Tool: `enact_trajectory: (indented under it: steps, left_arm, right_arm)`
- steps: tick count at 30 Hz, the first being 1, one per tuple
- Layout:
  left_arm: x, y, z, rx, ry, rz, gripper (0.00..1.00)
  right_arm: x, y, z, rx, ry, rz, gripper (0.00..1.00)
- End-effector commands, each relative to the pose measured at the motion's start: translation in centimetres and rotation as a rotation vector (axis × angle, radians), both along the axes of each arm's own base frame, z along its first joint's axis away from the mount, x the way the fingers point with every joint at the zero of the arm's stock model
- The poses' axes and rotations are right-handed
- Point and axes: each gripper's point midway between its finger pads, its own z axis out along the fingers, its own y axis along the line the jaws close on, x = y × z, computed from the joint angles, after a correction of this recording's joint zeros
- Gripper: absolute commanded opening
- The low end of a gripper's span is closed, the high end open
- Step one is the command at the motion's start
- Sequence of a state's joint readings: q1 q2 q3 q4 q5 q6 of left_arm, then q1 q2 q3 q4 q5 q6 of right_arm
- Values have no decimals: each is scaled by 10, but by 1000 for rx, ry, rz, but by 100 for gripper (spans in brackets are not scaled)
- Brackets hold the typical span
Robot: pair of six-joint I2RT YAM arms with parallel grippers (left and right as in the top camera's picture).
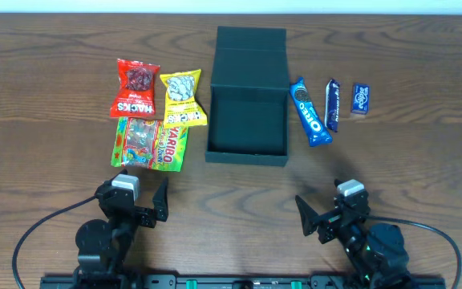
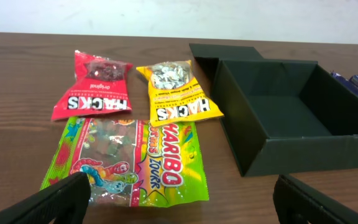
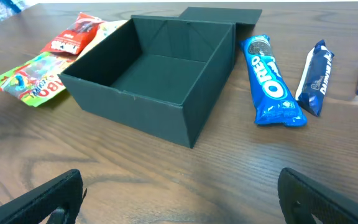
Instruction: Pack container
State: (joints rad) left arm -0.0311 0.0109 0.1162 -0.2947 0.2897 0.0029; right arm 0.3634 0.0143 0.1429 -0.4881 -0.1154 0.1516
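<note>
1. We see the container (image 1: pixel 245 157) at the middle of the table (image 1: pixel 423 144), ahead of both arms and between two groups of snacks.
2. It is a dark green-black, matte, square cardboard box, far bigger than any packet beside it. Its flap lid is folded back at the far side. The inside is open and holds nothing.
3. From the left wrist, we see its near wall (image 2: pixel 316 152) plain and unmarked. From the right wrist, creases show on the far inner wall (image 3: pixel 185 40).
4. On its left lie a red Hacks bag (image 1: pixel 137 87), a yellow Hacks bag (image 1: pixel 183 98) just beside the box, and a Haribo bag (image 1: pixel 149 144) nearer the arms.
5. On its right lie an Oreo pack (image 1: pixel 309 111) close to the wall, then a dark blue bar (image 1: pixel 333 104), then a small blue packet (image 1: pixel 360 99).
6. Our left claw (image 1: pixel 132 199) is spread wide and holds nothing, hanging near the Haribo bag's near edge.
7. Our right claw (image 1: pixel 334 217) is also spread wide and holds nothing, over bare wood on the near right of the box.
</note>
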Motion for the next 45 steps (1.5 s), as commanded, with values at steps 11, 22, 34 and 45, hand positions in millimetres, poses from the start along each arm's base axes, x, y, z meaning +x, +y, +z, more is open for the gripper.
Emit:
enact_trajectory:
  steps: [11, 22, 34, 45]
  left_arm:
    - [-1, -4, -10, -7, 21, -19, 95]
    - [-2, -6, -10, -26, 25, -27, 95]
    - [-11, -33, -2, -360, 124, -106, 95]
    - [3, 9, 107, -167, -79, 92, 95]
  right_arm:
    - [0, 0, -1, -9, -9, 4, 99]
    - [0, 0, -1, -8, -9, 4, 99]
    - [0, 0, -1, -8, -9, 4, 99]
    - [0, 0, -1, -8, -9, 4, 99]
